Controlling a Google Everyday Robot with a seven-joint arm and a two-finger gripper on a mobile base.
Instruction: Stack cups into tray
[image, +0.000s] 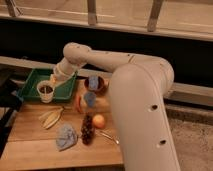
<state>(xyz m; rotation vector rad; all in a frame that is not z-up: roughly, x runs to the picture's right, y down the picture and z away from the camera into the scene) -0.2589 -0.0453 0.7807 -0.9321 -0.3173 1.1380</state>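
A cream-white cup (45, 91) with a dark brown inside stands upright at the front edge of the green tray (33, 80), at the table's back left. My gripper (54, 79) hangs over the tray just right of and above the cup, at the end of the white arm (107, 61) reaching in from the right. Whether it touches the cup cannot be told. No other cups of the set can be made out.
On the wooden table (30, 150): a round brown bowl (95, 85) holding a blue object, a blue item (90, 98) in front of it, a banana (52, 118), an orange (99, 121), dark grapes (87, 130), a blue cloth (66, 136). A dark wall runs behind.
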